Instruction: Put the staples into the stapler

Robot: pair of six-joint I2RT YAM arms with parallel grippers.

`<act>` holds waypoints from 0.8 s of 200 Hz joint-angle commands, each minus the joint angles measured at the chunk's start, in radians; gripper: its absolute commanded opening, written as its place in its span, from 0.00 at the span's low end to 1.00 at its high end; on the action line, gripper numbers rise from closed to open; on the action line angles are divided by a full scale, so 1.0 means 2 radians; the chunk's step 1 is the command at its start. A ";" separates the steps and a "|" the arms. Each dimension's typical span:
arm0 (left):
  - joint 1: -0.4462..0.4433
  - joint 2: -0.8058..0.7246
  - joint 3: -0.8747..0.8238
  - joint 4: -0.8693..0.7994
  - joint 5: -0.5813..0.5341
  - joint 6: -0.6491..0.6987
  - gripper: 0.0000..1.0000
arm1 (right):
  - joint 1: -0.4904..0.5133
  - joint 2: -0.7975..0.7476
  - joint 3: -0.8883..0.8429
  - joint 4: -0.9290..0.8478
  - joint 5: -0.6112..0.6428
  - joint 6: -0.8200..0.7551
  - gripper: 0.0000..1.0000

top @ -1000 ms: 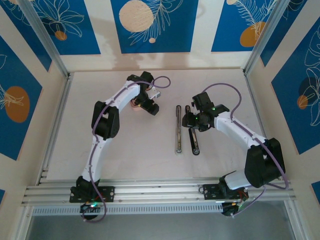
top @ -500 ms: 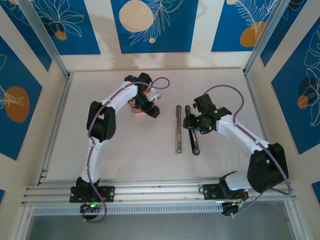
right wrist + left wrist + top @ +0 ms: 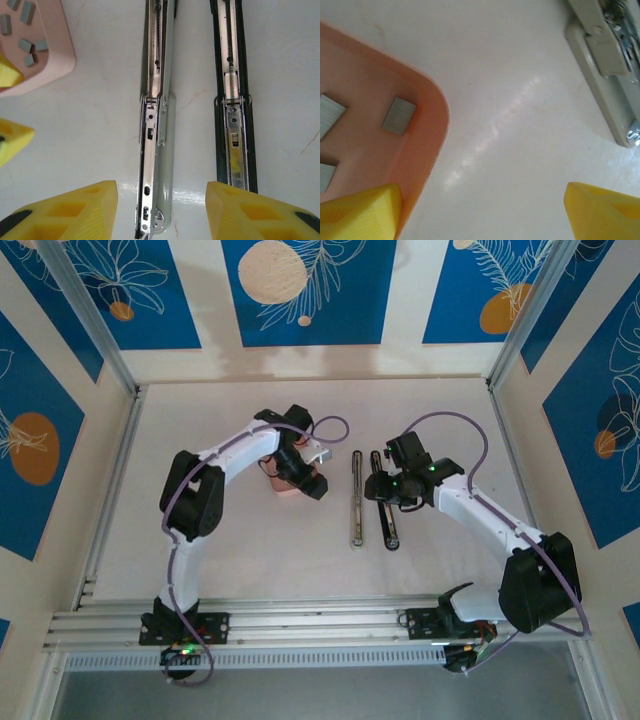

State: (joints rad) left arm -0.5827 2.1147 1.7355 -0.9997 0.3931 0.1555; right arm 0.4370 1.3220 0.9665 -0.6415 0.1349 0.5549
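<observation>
Staple pick-up stage: left gripper (image 3: 480,210), spread and empty, hangs over the tray (image 3: 432,130) holding the staples (image 3: 398,116) (the stapler (image 3: 157,125) lies opened beneath the spread, empty right gripper (image 3: 162,210)); next, pinch one strip.

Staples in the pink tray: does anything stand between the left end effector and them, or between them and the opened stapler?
Nothing visible does. The staples lie loose and uncovered in the pink tray, with the open left end effector at the tray's corner. Bare table separates the tray from the stapler.
</observation>
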 commanded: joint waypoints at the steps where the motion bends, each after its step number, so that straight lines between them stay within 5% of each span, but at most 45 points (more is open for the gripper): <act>1: -0.021 -0.031 -0.032 0.025 0.026 -0.022 0.83 | 0.010 -0.009 0.004 -0.009 0.007 0.010 0.50; 83: -0.077 -0.112 -0.125 0.109 0.065 -0.081 0.83 | 0.043 0.014 0.045 -0.030 0.019 0.009 0.50; 160: -0.014 -0.287 -0.270 0.251 -0.007 -0.154 0.83 | 0.086 0.091 0.154 -0.068 0.022 -0.003 0.46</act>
State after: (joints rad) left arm -0.6693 1.6463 1.3022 -0.6369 0.4496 -0.0731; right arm 0.5797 1.4441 1.1843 -0.7250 0.1764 0.5529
